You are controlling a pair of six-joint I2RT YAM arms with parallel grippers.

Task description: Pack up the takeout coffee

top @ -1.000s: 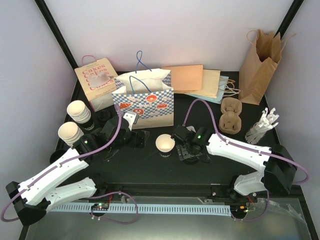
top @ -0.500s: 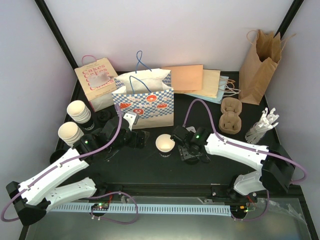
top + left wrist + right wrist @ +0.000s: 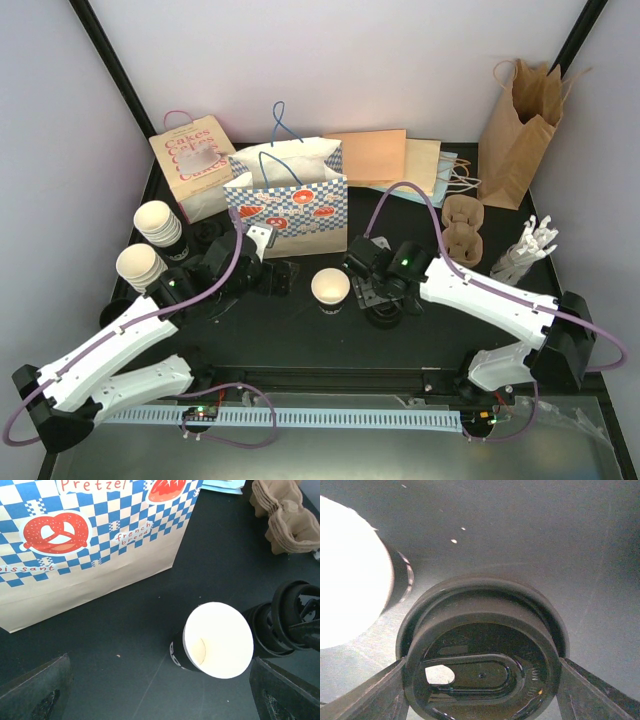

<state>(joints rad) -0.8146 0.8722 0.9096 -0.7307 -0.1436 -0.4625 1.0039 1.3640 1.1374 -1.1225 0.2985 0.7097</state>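
The right end effector [image 3: 481, 666] clasps a black lid [image 3: 480, 630] by its rim, just right of the open paper cup [image 3: 217, 640] standing on the dark surface [image 3: 125, 630]. The left end effector [image 3: 160, 695] is spread wide and empty, just left of that cup.

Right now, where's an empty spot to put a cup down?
The table between the open cup and the near edge is free. So is the patch between the checkered bag and cup carrier. Crowded: the cup stacks by the left gripper, the black lid in the right gripper.
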